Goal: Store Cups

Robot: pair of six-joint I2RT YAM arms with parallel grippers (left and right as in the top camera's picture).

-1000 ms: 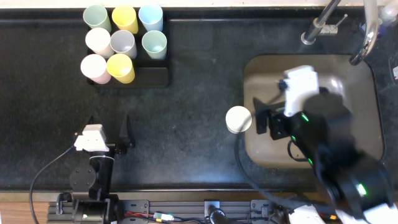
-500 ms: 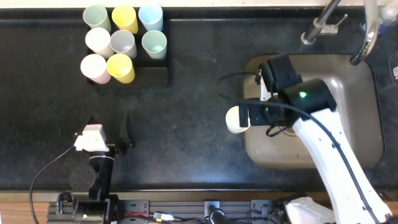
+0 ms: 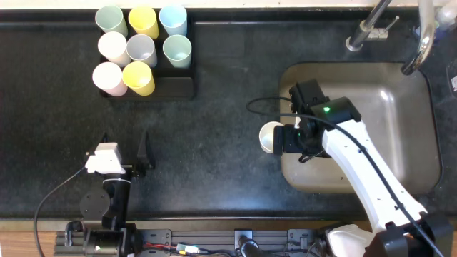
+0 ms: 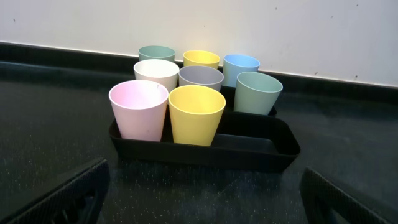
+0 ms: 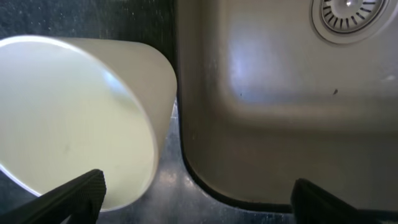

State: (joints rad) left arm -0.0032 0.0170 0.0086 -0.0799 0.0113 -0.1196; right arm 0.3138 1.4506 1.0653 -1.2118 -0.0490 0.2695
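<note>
right tool (image 5: 199, 202) spread wide, white cup (image 5: 74, 118) just beside one finger, sink (image 5: 267, 124) by the other. left tool (image 4: 202, 186) apart too, black tray (image 4: 249, 152) of coloured cups (image 4: 196, 115) ahead.

Left claw (image 4: 200, 194) and right claw (image 5: 200, 198) both gape

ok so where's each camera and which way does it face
top view: fixed overhead, straight down on tray, sink, left arm, right arm.
left wrist view: on left wrist, facing the cups; left gripper at bottom.
right wrist view: on right wrist, over white cup, sink; right gripper at bottom.
shared: tray in top and left wrist; white cup in top and right wrist.
</note>
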